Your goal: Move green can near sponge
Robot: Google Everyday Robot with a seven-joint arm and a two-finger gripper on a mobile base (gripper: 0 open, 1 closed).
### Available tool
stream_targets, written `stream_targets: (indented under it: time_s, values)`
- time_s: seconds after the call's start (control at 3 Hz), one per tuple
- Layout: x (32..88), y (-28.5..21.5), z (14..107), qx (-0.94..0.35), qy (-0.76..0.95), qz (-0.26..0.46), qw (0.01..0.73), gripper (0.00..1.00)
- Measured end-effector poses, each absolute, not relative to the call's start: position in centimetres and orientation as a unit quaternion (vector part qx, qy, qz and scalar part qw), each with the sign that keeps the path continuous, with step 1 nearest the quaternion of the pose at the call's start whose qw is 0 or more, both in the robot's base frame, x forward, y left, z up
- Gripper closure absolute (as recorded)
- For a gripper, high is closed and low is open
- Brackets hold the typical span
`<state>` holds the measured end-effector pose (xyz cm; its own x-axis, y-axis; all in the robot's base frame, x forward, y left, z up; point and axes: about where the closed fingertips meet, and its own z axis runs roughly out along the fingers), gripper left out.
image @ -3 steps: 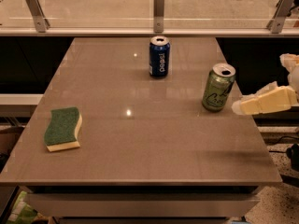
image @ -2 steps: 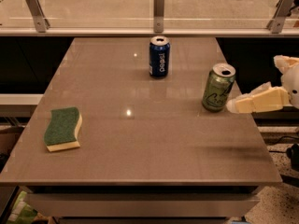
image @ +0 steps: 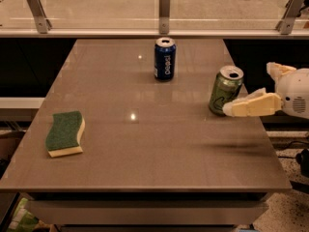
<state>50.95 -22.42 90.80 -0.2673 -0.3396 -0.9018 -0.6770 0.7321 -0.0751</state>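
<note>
The green can (image: 224,88) stands upright near the right edge of the table, light green with a silver top. The sponge (image: 65,133) lies flat near the table's left front, dark green side up over pale yellow foam. My gripper (image: 247,90) reaches in from the right, just right of the can, and is open and empty. The near finger (image: 251,106) points left, and its tip overlaps the can's lower right side. The far finger (image: 279,71) sits behind and to the right of the can.
A dark blue Pepsi can (image: 164,58) stands upright at the back middle of the brown table (image: 145,163). A glass railing with metal posts (image: 164,9) runs behind the table. The table's right edge lies just under the gripper.
My gripper has moved a little left, so the near finger's tip is now at the green can. The cans and the sponge have not moved.
</note>
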Motion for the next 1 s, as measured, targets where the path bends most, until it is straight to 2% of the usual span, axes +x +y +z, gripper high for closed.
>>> stream_targets:
  time_s: [1.0]
  values:
    - [52.0,-20.7,87.9,-0.313,0.751,0.211,0.542,0.0]
